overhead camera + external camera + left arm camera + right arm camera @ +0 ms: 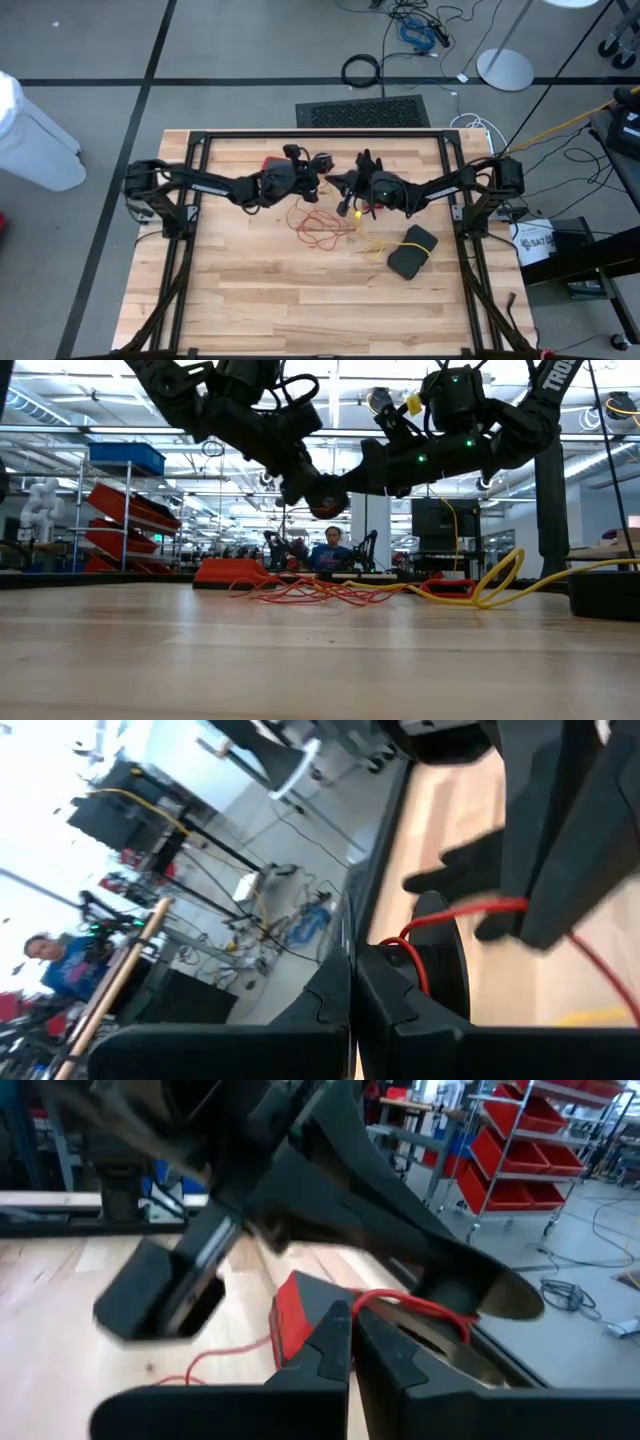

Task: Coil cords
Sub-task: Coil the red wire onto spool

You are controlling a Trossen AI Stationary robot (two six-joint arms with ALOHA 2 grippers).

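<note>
We look down on a wooden table [250,290] where two dark arms meet near the middle. The left gripper [318,186] and the right gripper [340,184] face each other, nearly touching, raised above the surface.

In the left wrist view, the left gripper's [354,990] jaws are pressed fully together. Just past their tips sits a round black part of the right gripper with the red-orange cord [455,912] looping over it; we cannot tell whether the jaws pinch it.

In the right wrist view, the right gripper's [353,1330] jaws are likewise closed, with a loop of the red-orange cord [400,1302] draped just beyond their tips.

Below both sets of jaws, the rest of the red-orange cord [318,225] lies in a loose tangle on the table. The yellow cord [372,243] trails beside it, toward a black pouch [412,251] on the right gripper's side.
</note>
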